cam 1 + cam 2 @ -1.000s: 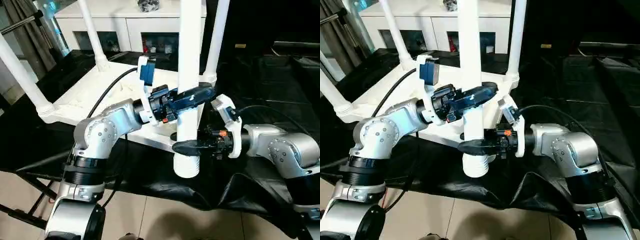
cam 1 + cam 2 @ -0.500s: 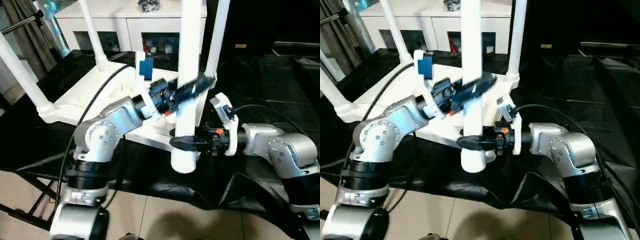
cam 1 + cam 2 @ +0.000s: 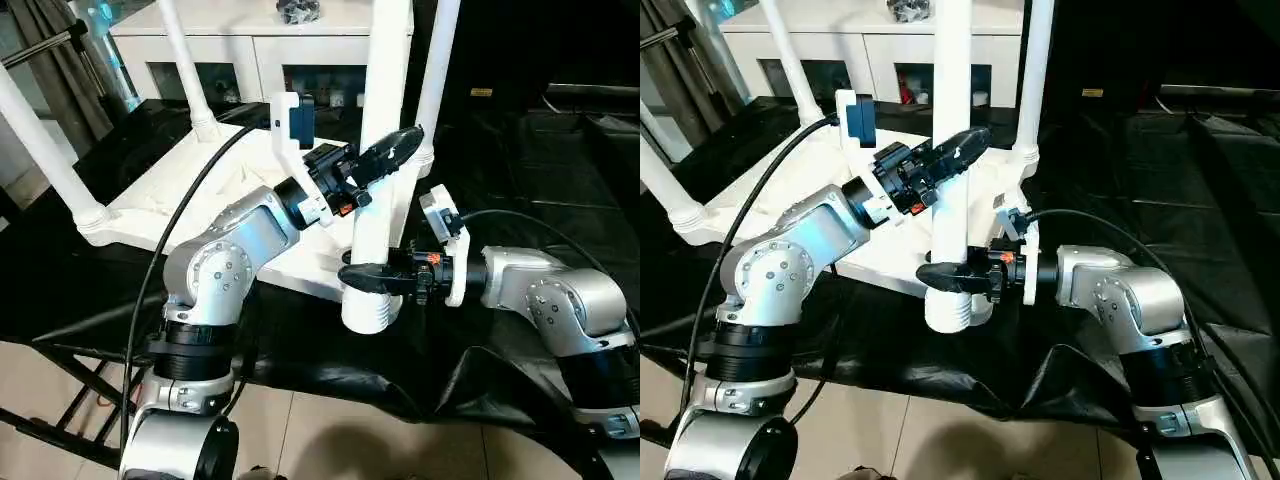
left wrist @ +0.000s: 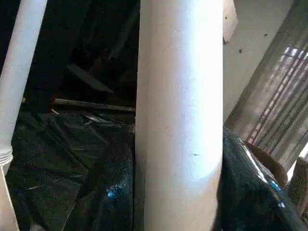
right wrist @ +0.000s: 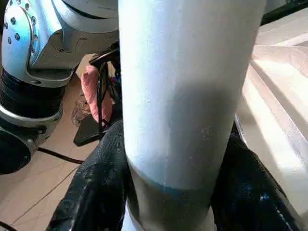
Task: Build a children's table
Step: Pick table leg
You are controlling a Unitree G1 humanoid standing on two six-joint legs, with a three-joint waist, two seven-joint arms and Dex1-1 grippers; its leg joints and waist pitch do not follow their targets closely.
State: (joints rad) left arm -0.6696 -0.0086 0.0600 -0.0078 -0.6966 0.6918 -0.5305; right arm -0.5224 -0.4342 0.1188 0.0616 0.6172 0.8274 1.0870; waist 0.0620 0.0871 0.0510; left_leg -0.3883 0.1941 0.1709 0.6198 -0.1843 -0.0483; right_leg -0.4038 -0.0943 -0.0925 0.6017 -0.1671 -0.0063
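Observation:
The children's table lies upside down: its white tabletop [image 3: 180, 190] rests on the black cover with three legs standing in corner sockets, at the left [image 3: 45, 150], back left [image 3: 185, 70] and back right [image 3: 437, 80]. Both grippers hold a fourth white leg [image 3: 385, 100] nearly upright, leaning slightly, at the tabletop's near right corner. Its ribbed end [image 3: 365, 315] hangs just off the near edge. My left gripper [image 3: 390, 155] is shut on the leg higher up. My right gripper [image 3: 370, 280] is shut on it near the ribbed end. In the wrist views black fingers [image 4: 113, 192] [image 5: 96, 192] flank the tube [image 4: 180, 120] [image 5: 185, 96].
A white cabinet [image 3: 250, 35] with glass-fronted compartments stands behind, a dark object [image 3: 298, 10] on top. Black sheeting [image 3: 520, 150] covers the work surface and drapes over its front edge. Tiled floor [image 3: 300, 440] lies below. A curtain [image 3: 50, 60] hangs at the back left.
My left gripper has slid higher up the held leg and its wrist has turned. The leg now leans slightly, and its ribbed end has risen a little.

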